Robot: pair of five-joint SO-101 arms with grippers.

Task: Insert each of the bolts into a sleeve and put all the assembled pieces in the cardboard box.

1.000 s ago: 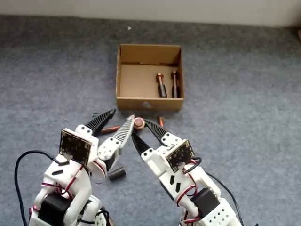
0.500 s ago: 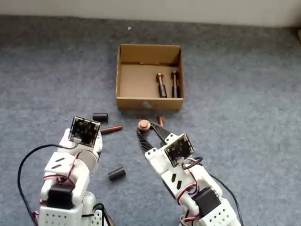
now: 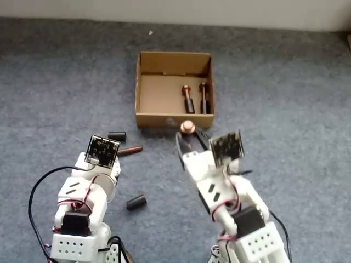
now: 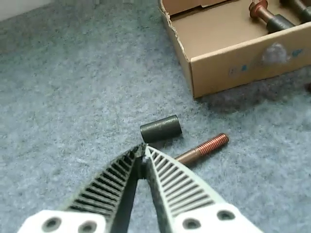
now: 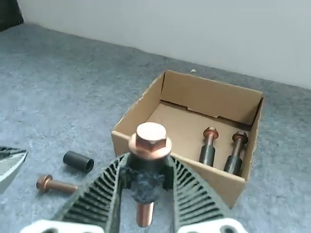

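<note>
- Now clamping an assembled piece (image 5: 147, 167), copper bolt through dark sleeve, between the fingers of the right gripper (image 5: 146, 177); piece upright, bolt head on top.
- Holding that piece just in front of the cardboard box (image 3: 164, 120), close to its front wall and above the grey carpet (image 3: 285, 82).
- Lying inside the box along its right side: one finished piece (image 3: 188, 101) and another finished piece (image 3: 204, 98), side by side.
- Pinched shut on nothing, tips together: left gripper (image 4: 144, 154), poised low over the carpet.
- Just past those tips: a loose sleeve (image 4: 161, 128) on its side, with a bare bolt (image 4: 201, 148) just beside it, neither one touched.
- Nearer the left arm's base: a second loose sleeve (image 3: 136, 202), flat on the carpet.
</note>
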